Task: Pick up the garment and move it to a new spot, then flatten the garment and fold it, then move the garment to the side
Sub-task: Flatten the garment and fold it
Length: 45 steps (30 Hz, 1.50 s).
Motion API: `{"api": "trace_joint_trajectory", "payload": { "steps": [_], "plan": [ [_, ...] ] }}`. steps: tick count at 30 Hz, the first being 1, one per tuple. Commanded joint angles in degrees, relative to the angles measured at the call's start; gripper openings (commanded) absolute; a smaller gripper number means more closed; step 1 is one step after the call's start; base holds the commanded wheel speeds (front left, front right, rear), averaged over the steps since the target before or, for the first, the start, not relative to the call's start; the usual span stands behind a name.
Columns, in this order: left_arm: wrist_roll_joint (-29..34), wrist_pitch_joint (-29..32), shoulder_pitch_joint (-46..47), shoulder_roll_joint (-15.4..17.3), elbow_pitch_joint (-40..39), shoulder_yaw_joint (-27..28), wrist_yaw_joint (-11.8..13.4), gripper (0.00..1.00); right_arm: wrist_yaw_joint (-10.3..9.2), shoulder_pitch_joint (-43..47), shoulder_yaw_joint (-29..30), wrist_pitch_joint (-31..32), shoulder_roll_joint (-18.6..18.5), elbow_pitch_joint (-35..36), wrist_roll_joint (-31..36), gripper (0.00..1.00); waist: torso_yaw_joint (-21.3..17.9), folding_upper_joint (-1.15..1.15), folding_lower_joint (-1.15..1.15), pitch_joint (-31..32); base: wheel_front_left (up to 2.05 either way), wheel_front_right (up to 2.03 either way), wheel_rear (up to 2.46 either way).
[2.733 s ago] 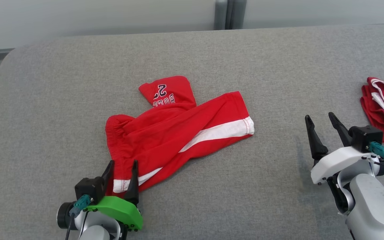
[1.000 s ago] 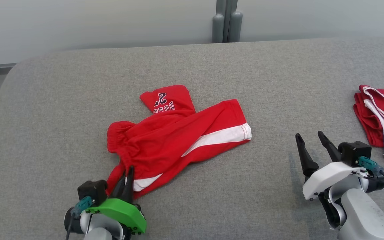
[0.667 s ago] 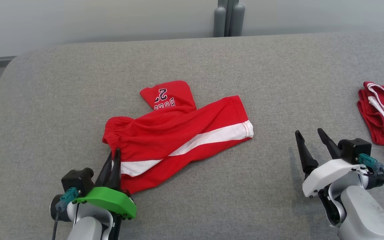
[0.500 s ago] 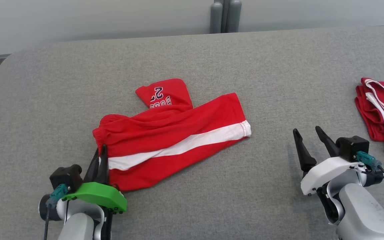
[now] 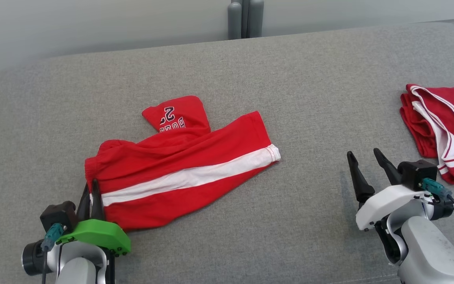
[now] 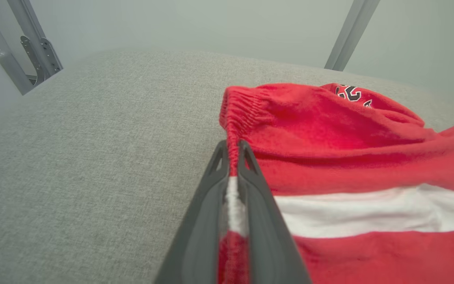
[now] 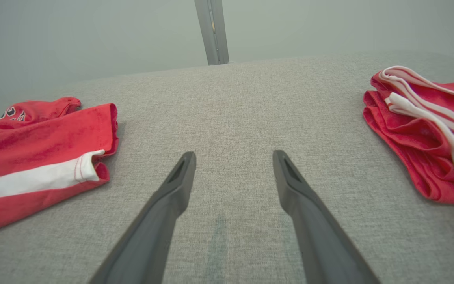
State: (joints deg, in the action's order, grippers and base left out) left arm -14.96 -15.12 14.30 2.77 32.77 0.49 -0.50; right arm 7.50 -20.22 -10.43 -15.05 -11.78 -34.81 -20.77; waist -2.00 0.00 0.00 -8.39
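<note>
Clamping the garment [image 5: 172, 161] at its waistband is the left pincer [image 5: 90, 184].

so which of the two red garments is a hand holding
The spread-out shorts with the broad white stripe; the left hand pinches their waistband. The bundled garment lies untouched.

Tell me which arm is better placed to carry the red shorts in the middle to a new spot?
The left arm, I judge. The left tool is shut on the waistband of the red shorts, while the right tool is open above the grey surface, apart from them.
</note>
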Motion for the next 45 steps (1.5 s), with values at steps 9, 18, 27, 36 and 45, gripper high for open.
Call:
{"api": "trace_joint_trajectory", "payload": {
  "steps": [9,18,27,36,45],
  "plan": [
    [4.71,0.04,-3.92,0.25,-1.28,3.27,2.06,1.00,-0.04,1.63,0.28,-0.14,0.88,1.59,0.26,1.00,-0.86,0.00,0.00,3.29,0.00,0.00,0.00],
    [9.35,0.05,-9.04,0.32,-7.62,5.39,1.70,1.00,-0.04,5.60,3.38,-0.14,2.47,9.09,3.58,1.00,-0.32,0.00,0.00,6.65,0.00,0.00,0.00],
    [9.27,0.04,-13.57,0.26,-11.89,3.27,1.59,1.00,-0.04,9.83,5.31,-0.14,5.12,14.04,7.87,1.00,-0.31,0.00,0.00,9.54,0.00,0.00,0.00],
    [9.68,0.05,-15.77,0.26,-13.35,0.89,1.82,1.00,-0.04,13.10,4.83,-0.14,7.13,15.18,10.42,1.00,-0.65,0.00,0.00,11.04,0.00,0.00,0.00],
    [9.95,0.05,-16.90,0.25,-13.72,-0.62,1.22,1.00,-0.04,14.30,4.33,-0.14,7.57,15.97,12.07,1.00,-0.56,0.00,0.00,11.19,0.00,0.00,0.00]
  ]
}}
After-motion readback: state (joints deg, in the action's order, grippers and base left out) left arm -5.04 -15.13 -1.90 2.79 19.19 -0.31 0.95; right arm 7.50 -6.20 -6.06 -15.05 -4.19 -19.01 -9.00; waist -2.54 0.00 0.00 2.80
